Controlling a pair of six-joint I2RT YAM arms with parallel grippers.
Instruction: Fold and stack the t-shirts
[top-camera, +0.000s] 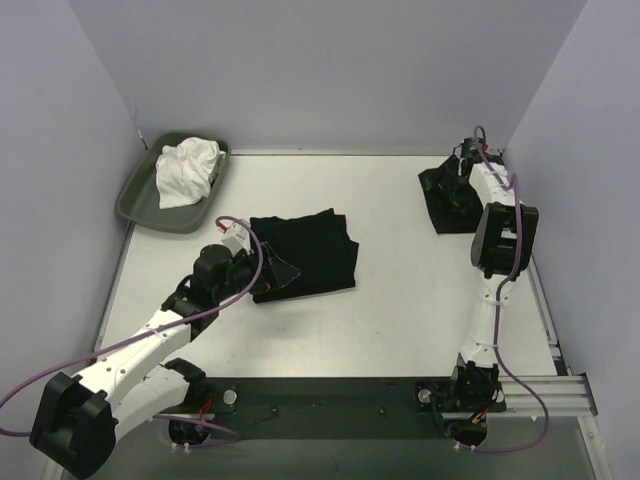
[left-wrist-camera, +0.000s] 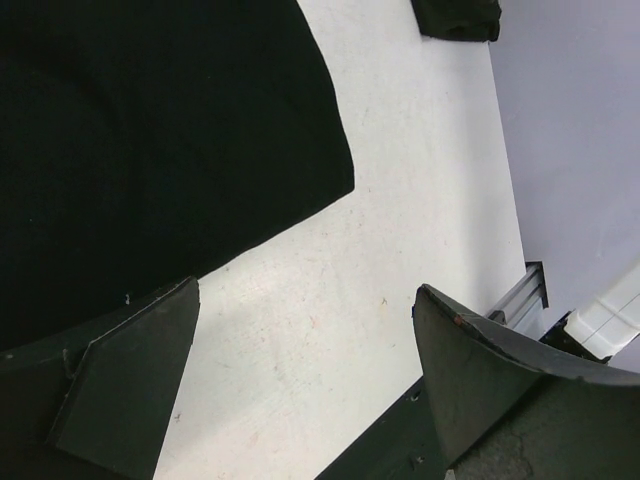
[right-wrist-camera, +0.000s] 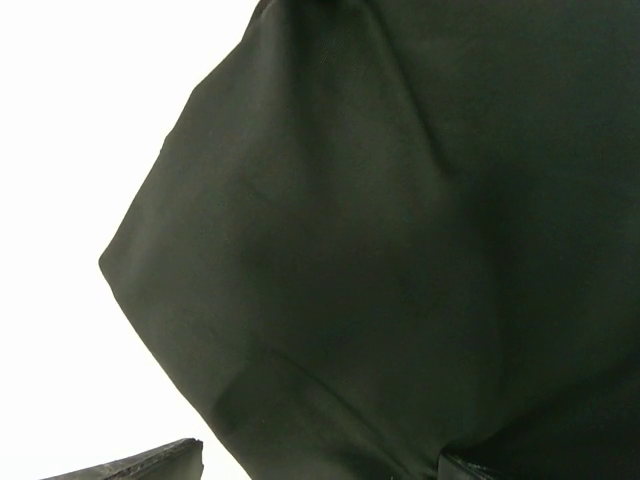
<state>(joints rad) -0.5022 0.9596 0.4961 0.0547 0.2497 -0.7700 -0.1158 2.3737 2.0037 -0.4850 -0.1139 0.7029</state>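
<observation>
A folded black t-shirt (top-camera: 305, 255) lies flat left of the table's middle. My left gripper (top-camera: 275, 272) is at its near left corner, open and empty. In the left wrist view the shirt (left-wrist-camera: 150, 130) fills the upper left, and bare table shows between the spread fingers (left-wrist-camera: 130, 380). A second black t-shirt (top-camera: 450, 200) lies bunched at the back right, also in the left wrist view (left-wrist-camera: 457, 18). My right gripper (top-camera: 462, 175) is just above it. In the right wrist view its cloth (right-wrist-camera: 400, 220) fills the middle and right of the frame, with the jaws wide apart at the bottom edge.
A grey-green tray (top-camera: 140, 205) holding a crumpled white cloth (top-camera: 187, 170) stands at the back left. Purple-grey walls close in the left, back and right. A metal rail (top-camera: 560, 385) runs along the near right edge.
</observation>
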